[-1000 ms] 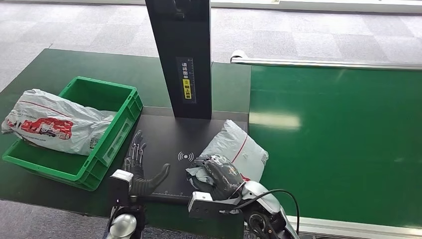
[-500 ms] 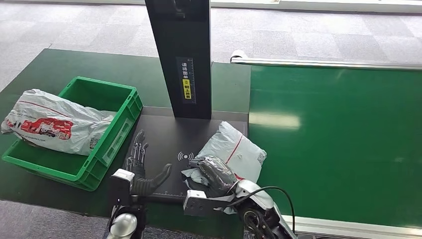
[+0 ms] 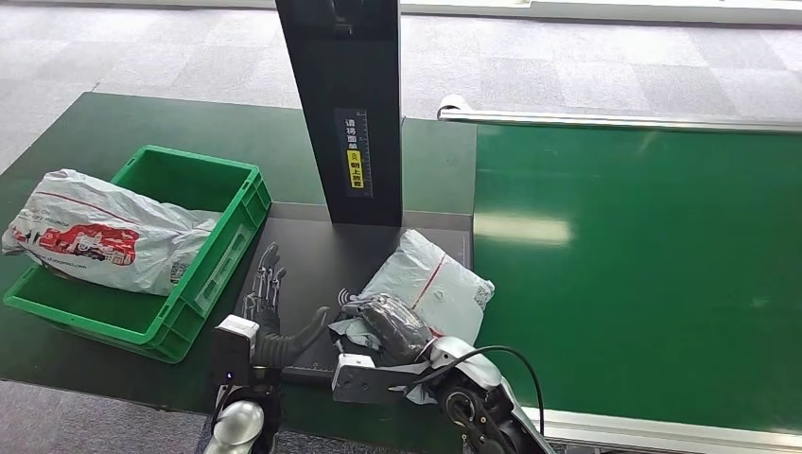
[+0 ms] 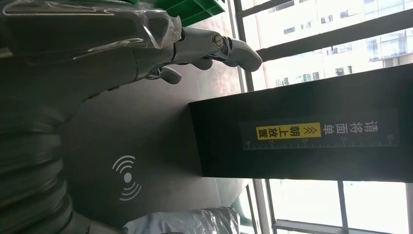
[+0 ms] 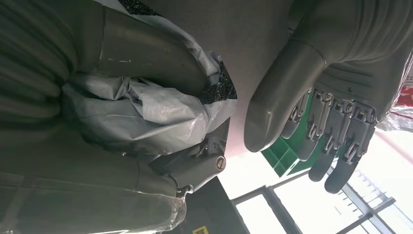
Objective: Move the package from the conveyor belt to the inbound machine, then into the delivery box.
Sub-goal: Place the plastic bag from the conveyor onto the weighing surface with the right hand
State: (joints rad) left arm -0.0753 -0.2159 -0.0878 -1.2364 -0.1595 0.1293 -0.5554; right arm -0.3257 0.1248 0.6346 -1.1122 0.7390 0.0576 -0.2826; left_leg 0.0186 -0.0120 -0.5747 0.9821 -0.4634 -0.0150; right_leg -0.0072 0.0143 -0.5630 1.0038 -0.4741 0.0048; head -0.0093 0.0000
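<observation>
Crinkled grey plastic film with a soft sheen on the package [image 3: 430, 288]; glossy green surface on the conveyor belt [image 3: 643, 265] with a bright metal rail [image 3: 615, 121] at 12 o'clock; matt black plate on the inbound machine [image 3: 307, 274]; hard ribbed green plastic for the delivery box [image 3: 203, 274]; dull green table [image 3: 76, 142]

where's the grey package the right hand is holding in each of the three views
Head view: the grey package lies on the black scanner plate, lower centre, gripped by the right hand.
Left wrist view: a crumpled strip of it at the bottom edge, below the wave symbol.
Right wrist view: bunched plastic left of centre, inside that hand's grip.
Shared landmark: the black post with the yellow label, also in the left wrist view.
</observation>
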